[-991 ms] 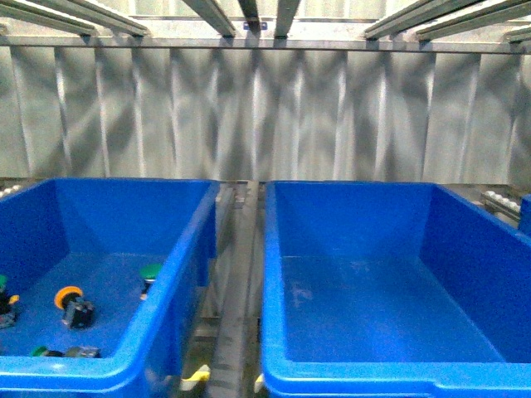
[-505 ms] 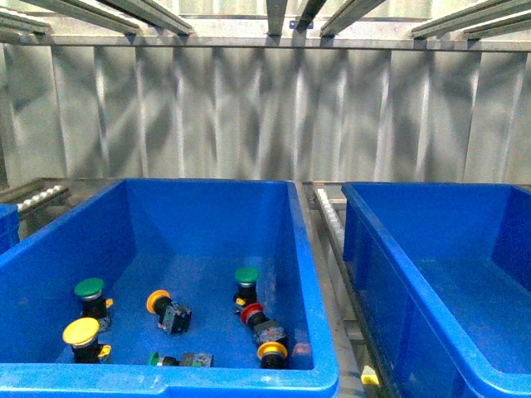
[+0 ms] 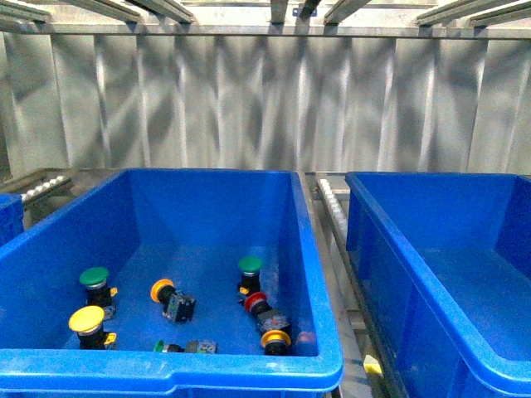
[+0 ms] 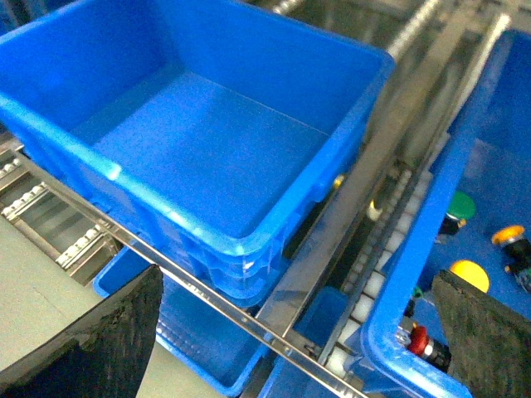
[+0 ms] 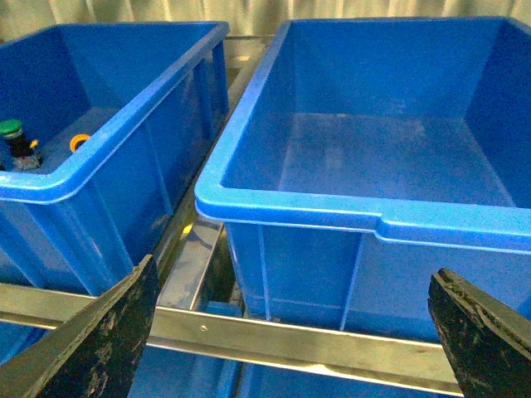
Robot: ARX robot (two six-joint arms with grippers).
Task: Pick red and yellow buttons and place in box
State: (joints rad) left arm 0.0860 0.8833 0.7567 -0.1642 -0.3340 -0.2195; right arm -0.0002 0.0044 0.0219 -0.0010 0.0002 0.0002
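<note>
In the front view, the left blue bin (image 3: 50, 240) holds a yellow button (image 3: 86, 319), a red button (image 3: 254, 301), two orange-yellow capped ones (image 3: 162, 290) (image 3: 275, 338) and green ones (image 3: 94, 278). The box (image 3: 448, 207) to its right is empty. Neither gripper shows in that view. My left gripper (image 4: 299, 340) is open above a metal rail beside the button bin, where the yellow button (image 4: 470, 274) and the red button (image 4: 419, 340) show. My right gripper (image 5: 294, 340) is open in front of the box (image 5: 373, 224), with nothing between its fingers (image 5: 108, 340).
A roller conveyor strip (image 3: 332, 207) and metal frame run between the two bins. A corrugated metal wall (image 3: 265, 108) stands behind. Another empty blue bin (image 4: 207, 124) lies beside the button bin in the left wrist view. A metal crossbar (image 5: 290, 336) passes under the right gripper.
The front view has swung left: the bin with buttons moved from the left edge to the middle, and the empty box slid to the right. No button has moved.
</note>
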